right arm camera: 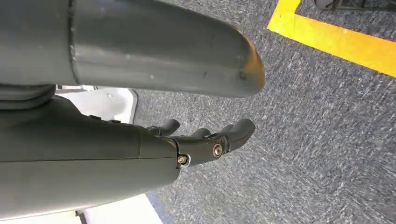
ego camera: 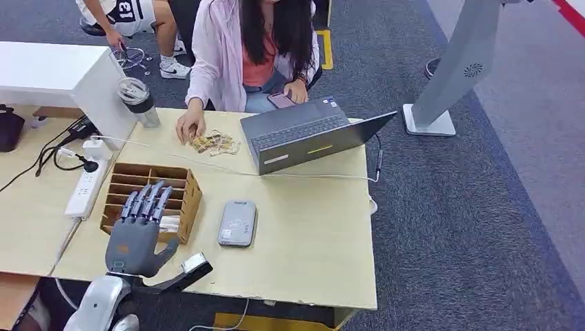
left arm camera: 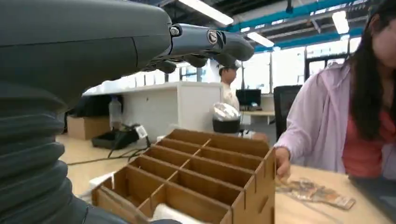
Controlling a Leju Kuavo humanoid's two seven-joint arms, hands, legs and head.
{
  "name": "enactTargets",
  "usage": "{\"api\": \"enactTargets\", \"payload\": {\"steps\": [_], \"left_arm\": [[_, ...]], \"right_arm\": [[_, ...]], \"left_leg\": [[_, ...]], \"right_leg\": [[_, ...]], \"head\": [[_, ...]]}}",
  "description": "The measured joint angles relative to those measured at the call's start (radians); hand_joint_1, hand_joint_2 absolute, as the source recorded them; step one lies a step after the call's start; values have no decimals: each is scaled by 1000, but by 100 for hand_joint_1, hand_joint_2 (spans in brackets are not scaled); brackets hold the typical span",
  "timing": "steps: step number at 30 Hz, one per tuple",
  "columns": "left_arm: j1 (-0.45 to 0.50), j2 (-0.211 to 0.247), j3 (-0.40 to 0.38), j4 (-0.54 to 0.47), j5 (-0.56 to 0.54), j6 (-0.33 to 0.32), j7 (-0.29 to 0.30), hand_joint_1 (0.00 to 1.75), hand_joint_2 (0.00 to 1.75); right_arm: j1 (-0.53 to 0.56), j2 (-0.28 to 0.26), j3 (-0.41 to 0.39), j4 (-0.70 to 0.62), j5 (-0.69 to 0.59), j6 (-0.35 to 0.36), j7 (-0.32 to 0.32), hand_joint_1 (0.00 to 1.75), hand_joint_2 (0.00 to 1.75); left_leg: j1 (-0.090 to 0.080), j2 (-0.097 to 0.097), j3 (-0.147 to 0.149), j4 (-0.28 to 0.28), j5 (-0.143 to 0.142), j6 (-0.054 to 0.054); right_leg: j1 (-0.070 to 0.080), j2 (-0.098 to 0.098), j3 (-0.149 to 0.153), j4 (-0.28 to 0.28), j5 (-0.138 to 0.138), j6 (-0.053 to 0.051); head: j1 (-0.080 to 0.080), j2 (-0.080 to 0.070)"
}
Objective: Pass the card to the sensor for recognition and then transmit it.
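A wooden divider box (ego camera: 192,196) stands on the table near its front left. Something white, which may be the card (ego camera: 170,223), lies in one of its near compartments; in the left wrist view that white edge (left arm camera: 170,213) sits low in the box (left arm camera: 252,186). My left hand (ego camera: 138,231) hovers over the box's near side with its fingers (left arm camera: 205,39) stretched out flat and nothing in them. A grey-white sensor pad (ego camera: 237,223) lies flat just to the right of the box. My right hand (right arm camera: 205,140) hangs over the carpet, fingers loosely apart, holding nothing.
A person in a pink jacket (ego camera: 221,55) sits at the far side of the table, one hand on snack packets (ego camera: 215,143), behind an open laptop (ego camera: 303,134). A power strip (ego camera: 86,186), cables and a lidded cup (ego camera: 138,100) lie at the left. A grey stand (ego camera: 455,76) rises at the right.
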Motion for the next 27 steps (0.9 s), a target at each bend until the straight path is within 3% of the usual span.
{"api": "enactTargets", "payload": {"steps": [4, 5, 27], "left_arm": [[-5, 18, 4, 48, 53, -57, 63, 0, 175], [-10, 24, 12, 65, 66, -57, 59, 0, 175], [-20, 32, 121, 149, 28, -2, 88, 0, 175]], "right_arm": [[1, 0, 0, 0, 5, 7, 5, 0, 0], [2, 0, 0, 0, 6, 8, 8, 0, 175], [2, 0, 0, 1, 12, 17, 11, 0, 175]], "left_leg": [[0, 0, 0, 0, 0, 0], [0, 0, 0, 0, 0, 0], [0, 0, 0, 0, 0, 0]], "right_leg": [[0, 1, 0, 0, 0, 0], [0, 0, 0, 0, 0, 0], [0, 0, 0, 0, 0, 0]], "head": [[0, 0], [0, 0], [0, 0]]}}
